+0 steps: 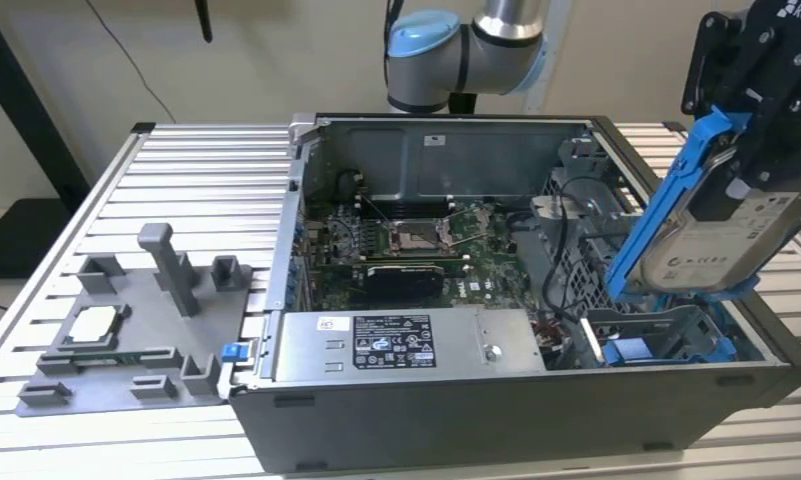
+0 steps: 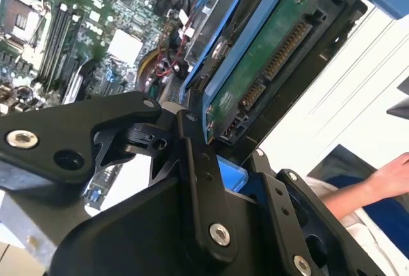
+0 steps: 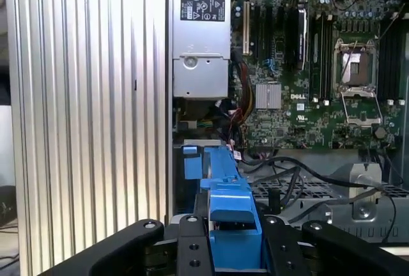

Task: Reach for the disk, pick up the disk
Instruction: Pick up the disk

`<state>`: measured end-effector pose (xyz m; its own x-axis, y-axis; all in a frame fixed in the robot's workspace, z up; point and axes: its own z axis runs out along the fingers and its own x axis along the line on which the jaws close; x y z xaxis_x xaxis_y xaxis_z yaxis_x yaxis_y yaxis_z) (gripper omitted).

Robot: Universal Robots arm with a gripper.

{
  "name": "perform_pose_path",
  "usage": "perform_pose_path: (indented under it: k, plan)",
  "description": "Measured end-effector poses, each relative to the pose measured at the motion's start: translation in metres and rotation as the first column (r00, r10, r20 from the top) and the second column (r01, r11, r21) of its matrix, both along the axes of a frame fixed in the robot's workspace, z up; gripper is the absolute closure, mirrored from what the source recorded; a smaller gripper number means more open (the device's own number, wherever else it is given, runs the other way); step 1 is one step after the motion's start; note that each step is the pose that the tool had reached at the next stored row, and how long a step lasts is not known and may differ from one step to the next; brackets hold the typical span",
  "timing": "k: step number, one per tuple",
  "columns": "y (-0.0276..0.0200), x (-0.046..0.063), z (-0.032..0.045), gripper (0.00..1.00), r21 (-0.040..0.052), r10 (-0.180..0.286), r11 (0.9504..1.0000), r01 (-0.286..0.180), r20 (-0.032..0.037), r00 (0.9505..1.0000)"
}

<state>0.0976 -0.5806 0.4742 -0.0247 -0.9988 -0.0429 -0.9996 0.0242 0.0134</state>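
Item: the disk, blue-framed, tilted, clear above the open computer case at the exterior view's right. My gripper: jaws closed on it. Reach and pickup complete.

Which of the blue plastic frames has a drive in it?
The one held up in the pincer: the disk, tilted above the computer case at the exterior view's right. The blue bracket down in the case's bay is empty.
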Motion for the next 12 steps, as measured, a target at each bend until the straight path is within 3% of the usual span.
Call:
perform_pose_path:
  k: [5, 12]
  plan:
    - [0.0, 0.0026, -0.0039, 1.0, -0.0007, 0.028, 0.9996, -0.028, -0.0002, 0.9996]
    - [0.0, 0.0028, -0.004, 1.0, -0.0007, 0.029, 0.9996, -0.029, -0.0003, 0.9996]
